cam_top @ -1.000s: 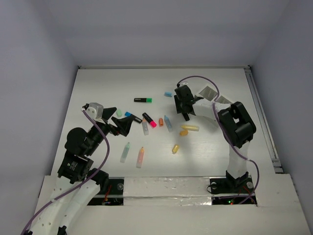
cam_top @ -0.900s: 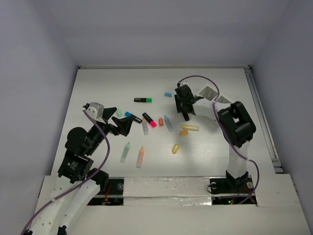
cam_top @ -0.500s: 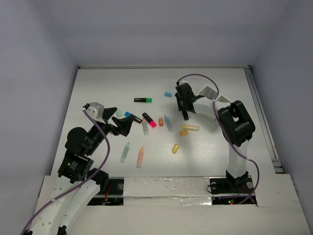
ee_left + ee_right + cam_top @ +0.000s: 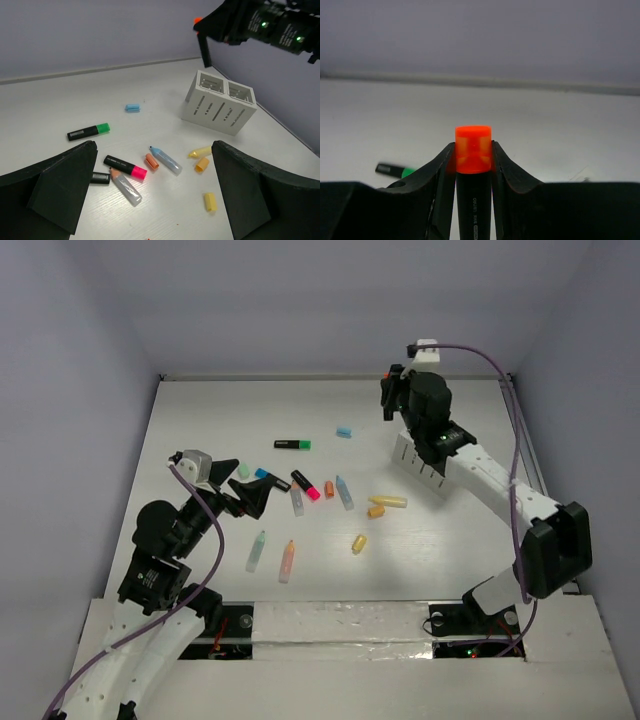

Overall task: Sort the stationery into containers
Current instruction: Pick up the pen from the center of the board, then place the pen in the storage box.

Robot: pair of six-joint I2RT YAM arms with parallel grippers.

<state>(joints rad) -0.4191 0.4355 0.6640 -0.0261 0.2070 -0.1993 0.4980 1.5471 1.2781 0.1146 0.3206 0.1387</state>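
Observation:
My right gripper (image 4: pixel 473 154) is shut on the orange cap of a black highlighter (image 4: pixel 473 205). The highlighter hangs upright, cap up (image 4: pixel 198 21). It is held in the air (image 4: pixel 387 400) above the far end of the white slotted box (image 4: pixel 420 464) (image 4: pixel 220 102). My left gripper (image 4: pixel 243 487) (image 4: pixel 154 170) stands open over the left of the table with nothing in it. Loose stationery lies mid-table: a green-capped highlighter (image 4: pixel 292 445), a pink one (image 4: pixel 305 486), a light blue marker (image 4: pixel 344 492), a yellow marker (image 4: pixel 388 501), a mint marker (image 4: pixel 256 551) and an orange marker (image 4: pixel 287 561).
Small caps lie among the markers: light blue (image 4: pixel 344 431), orange (image 4: pixel 329 488), yellow (image 4: pixel 359 543), mint (image 4: pixel 243 470). Walls close the table at the back and both sides. A rail (image 4: pixel 535 480) runs along the right edge.
My right gripper closed on the orange-capped highlighter down on the table, then rose and swung back and right to the box's far end. The left arm has not moved.

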